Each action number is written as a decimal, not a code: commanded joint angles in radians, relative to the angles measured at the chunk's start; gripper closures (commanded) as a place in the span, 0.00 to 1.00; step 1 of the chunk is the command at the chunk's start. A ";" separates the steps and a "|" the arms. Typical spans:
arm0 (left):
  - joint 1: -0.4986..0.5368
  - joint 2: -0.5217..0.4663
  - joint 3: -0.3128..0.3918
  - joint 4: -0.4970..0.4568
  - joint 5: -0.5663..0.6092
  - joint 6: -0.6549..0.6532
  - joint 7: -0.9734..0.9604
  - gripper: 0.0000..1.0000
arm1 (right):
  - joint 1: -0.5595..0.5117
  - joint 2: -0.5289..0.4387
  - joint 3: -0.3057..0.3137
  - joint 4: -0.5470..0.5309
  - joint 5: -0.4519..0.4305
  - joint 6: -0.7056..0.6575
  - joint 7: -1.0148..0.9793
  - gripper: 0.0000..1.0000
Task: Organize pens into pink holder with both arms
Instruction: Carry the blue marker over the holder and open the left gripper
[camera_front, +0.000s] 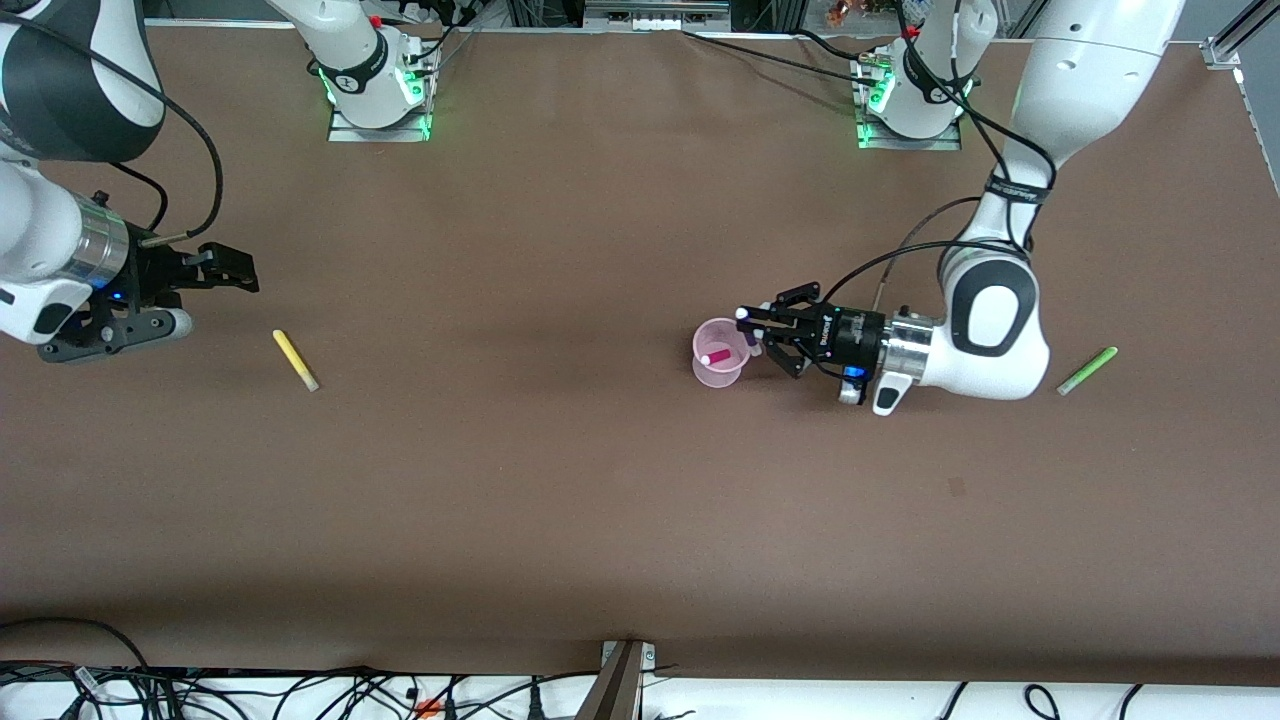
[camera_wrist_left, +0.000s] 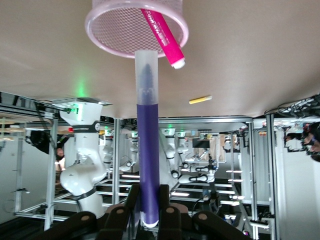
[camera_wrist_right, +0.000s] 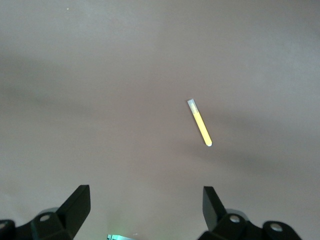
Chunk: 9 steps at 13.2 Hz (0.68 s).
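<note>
Pink translucent holder stands upright near the middle of the brown desk, with bare surface on every side of it. A magenta pen leans inside it, one end above the rim; white lettering runs along its barrel but is too small to read. Just beside the holder's rim, toward the left arm's end of the desk, the left gripper lies nearly level, its jaws pressed onto the dark purple pen. That pen's pale end reaches the holder's rim in the left wrist view. The light green pen lies flat well apart from the holder, toward the left arm's end of the desk and short of the desk's edge. The yellow pen lies flat well apart from the holder, toward the right arm's end. The right gripper waits over the desk near the yellow pen, jaws spread and holding nothing.
</note>
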 joint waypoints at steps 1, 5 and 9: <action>-0.061 -0.011 0.002 -0.030 -0.049 0.077 0.009 1.00 | -0.015 -0.030 0.030 -0.057 -0.013 0.048 0.092 0.01; -0.055 0.018 0.002 -0.030 -0.049 0.078 0.050 1.00 | -0.016 -0.020 0.030 -0.062 -0.012 0.067 0.129 0.01; -0.052 0.035 0.002 -0.030 -0.049 0.076 0.069 1.00 | -0.018 -0.016 0.027 -0.062 -0.009 0.073 0.131 0.00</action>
